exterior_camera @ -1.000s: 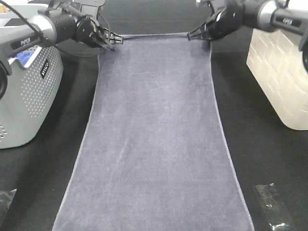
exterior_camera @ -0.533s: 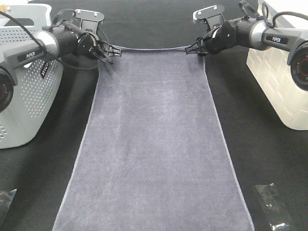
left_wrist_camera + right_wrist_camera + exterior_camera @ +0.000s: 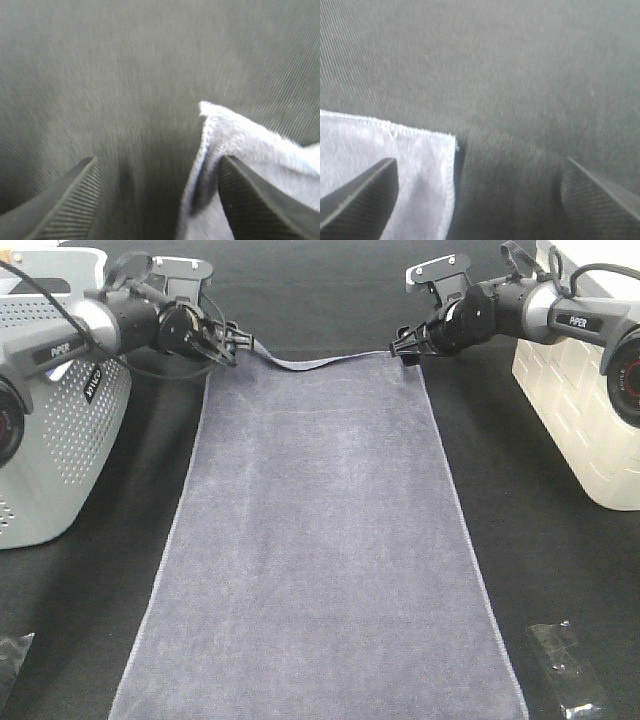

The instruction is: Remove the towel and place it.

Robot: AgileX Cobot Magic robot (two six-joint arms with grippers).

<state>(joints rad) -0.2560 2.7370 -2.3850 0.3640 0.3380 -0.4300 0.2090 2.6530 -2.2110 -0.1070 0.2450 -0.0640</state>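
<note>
The towel (image 3: 320, 540) is spread flat along the worktop (image 3: 540, 570). Its far corners are flanked by the left end effector (image 3: 236, 340) and right end effector (image 3: 402, 346), both spread, neither gripping the cloth.

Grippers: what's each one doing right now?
Left gripper: open, the towel corner lies between its fingers, not pinched.
Right gripper: open, holding nothing.

Each arm has a black cylindrical body with a silver-grey link marked "PIPER" in white. Black cables loop along both arms. Ribbed dark pads line the left end effector (image 3: 157, 200) and right end effector (image 3: 480, 192).
</note>
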